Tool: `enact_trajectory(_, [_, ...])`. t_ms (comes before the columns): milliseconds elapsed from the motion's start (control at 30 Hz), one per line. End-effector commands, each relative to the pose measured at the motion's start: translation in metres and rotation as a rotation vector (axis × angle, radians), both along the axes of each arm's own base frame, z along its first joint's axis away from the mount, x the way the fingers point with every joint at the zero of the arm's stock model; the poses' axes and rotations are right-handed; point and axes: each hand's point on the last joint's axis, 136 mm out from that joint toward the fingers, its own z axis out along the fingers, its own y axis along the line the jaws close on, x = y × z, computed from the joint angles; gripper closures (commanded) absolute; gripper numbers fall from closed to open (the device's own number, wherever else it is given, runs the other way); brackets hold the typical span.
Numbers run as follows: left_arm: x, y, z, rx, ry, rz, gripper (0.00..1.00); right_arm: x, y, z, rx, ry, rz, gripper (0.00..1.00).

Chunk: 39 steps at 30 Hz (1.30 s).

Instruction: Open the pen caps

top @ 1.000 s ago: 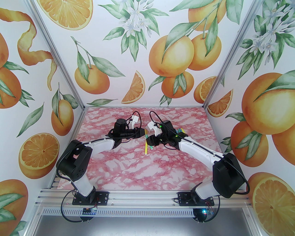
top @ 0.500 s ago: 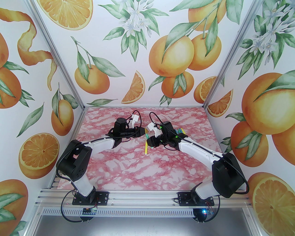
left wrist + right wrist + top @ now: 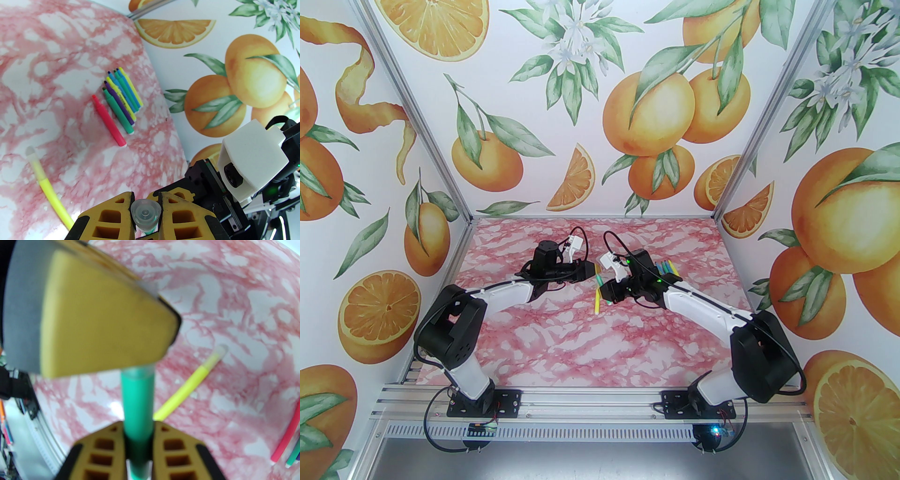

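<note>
**Shows a pen cap [image 3: 145, 214] pinched end-on in the left gripper [image 3: 145, 199], raised above the middle of the table [image 3: 35, 58].**

Clamps the green pen [image 3: 137, 404] by its barrel in the shut right gripper [image 3: 138, 439], facing the other grip along one axis, presumably for a straight pull apart. Presents the cap as pale, translucent and round in section, apparently not yet off the barrel. Leaves a yellow pen [image 3: 50, 194], capped, lying just below. Keeps a pink pen [image 3: 109, 120] and a tight row of bare-tipped pens [image 3: 121, 98] side by side, toward the right wall.
</note>
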Motion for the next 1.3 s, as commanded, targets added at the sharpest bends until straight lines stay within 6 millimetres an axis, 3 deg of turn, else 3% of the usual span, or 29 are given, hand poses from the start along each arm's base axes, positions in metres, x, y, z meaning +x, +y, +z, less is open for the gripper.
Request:
enact_trajectory(0, [0.031,0.023,0.041,-0.003,-0.134,0.144,1.00,-0.021,-0.011,-0.015,-0.038,0.069,0.010,1.00])
enact_trajectory(700, [0.044,0.055,0.055,0.026,-0.194,0.248,1.00,-0.029,-0.013,-0.033,-0.049,0.111,0.030,1.00])
enact_trajectory(1267, [0.056,0.080,0.075,0.031,-0.198,0.258,1.00,-0.033,-0.009,-0.028,-0.033,0.085,0.054,1.00])
